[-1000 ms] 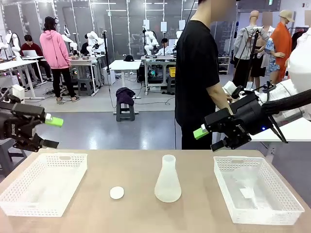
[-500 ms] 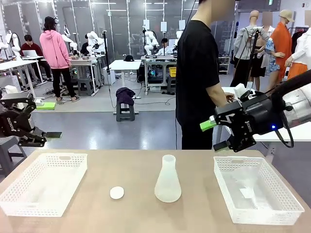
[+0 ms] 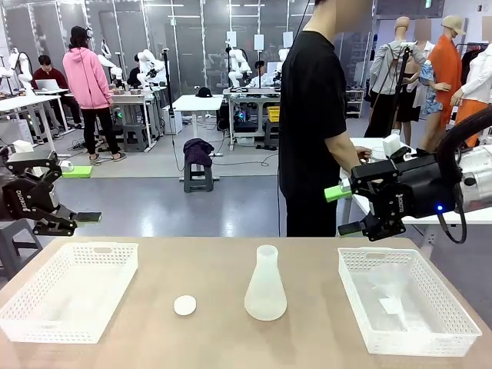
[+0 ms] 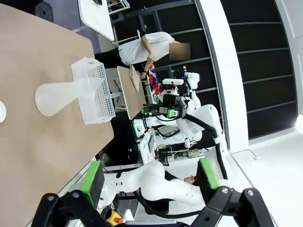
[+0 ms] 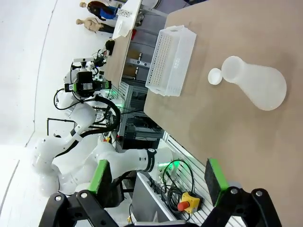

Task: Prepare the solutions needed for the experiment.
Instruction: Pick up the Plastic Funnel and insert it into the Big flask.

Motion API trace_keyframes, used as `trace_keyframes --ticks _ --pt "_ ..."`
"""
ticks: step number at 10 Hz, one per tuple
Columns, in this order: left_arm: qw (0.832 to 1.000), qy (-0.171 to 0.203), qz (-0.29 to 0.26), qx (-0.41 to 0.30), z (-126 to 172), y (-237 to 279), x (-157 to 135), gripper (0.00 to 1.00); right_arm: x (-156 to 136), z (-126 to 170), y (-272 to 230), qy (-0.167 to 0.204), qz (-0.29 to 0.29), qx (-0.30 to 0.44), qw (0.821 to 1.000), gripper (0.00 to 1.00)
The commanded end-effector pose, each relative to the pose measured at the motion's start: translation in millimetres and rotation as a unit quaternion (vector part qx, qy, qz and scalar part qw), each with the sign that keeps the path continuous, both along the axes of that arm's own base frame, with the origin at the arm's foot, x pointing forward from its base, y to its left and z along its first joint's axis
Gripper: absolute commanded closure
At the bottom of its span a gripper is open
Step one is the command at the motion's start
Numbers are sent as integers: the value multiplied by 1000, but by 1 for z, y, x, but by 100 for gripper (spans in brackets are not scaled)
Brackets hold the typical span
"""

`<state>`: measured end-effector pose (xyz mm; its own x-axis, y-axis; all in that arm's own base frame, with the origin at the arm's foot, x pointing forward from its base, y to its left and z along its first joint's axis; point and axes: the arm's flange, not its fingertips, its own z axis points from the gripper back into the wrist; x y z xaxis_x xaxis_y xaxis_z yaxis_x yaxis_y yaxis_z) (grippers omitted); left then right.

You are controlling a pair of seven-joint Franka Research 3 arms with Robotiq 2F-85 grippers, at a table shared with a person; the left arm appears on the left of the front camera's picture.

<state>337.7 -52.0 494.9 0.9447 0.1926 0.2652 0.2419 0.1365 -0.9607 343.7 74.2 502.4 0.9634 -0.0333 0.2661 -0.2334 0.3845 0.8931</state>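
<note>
Flask: conical, clear to frosted whitish wall, wide round base, narrow straight neck. It stands upright near the middle of the bench, base down, long axis vertical, open mouth pointing up. Whether any liquid is inside, cannot tell.

Stopper: small white round disc, lying flat on the bench to the flask's left, apart from it.

Two white plastic lattice baskets, rectangular with cut-out handles: left basket and right basket, one on each side of the flask and well apart from it.

Bench top: plain tan, matte, smooth.

Left gripper: above the left basket's far edge, off the bench, fingers spread wide, holding nothing. Right gripper: above the right basket's far edge, fingers likewise wide, nothing between them.

Person in a black T-shirt stands at the far side, turned side-on. Room behind: grey floor, white work tables, glass partitions.
</note>
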Motion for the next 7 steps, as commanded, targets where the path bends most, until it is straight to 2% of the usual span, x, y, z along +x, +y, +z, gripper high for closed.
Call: trace_keyframes --ticks 1,3,4,5,6,7 --pt "1000 -1 -6 -9 1 -2 0 0 0 8 1 2 5 2 1000 0" --pt "1000 -1 -6 -9 1 -2 0 0 0 1 0 1 2 -2 1000 0" --pt "1000 -1 -6 -9 1 -2 0 0 5 1 1 -30 44 -74 996 0" --pt "1000 -1 -6 -9 1 -2 0 0 20 7 -14 -58 100 -188 975 0" --pt "1000 -1 -6 -9 1 -2 0 0 38 13 -29 -69 151 -292 942 0" --pt "1000 -1 -6 -9 1 -2 0 0 55 22 -39 -91 207 -344 911 0"
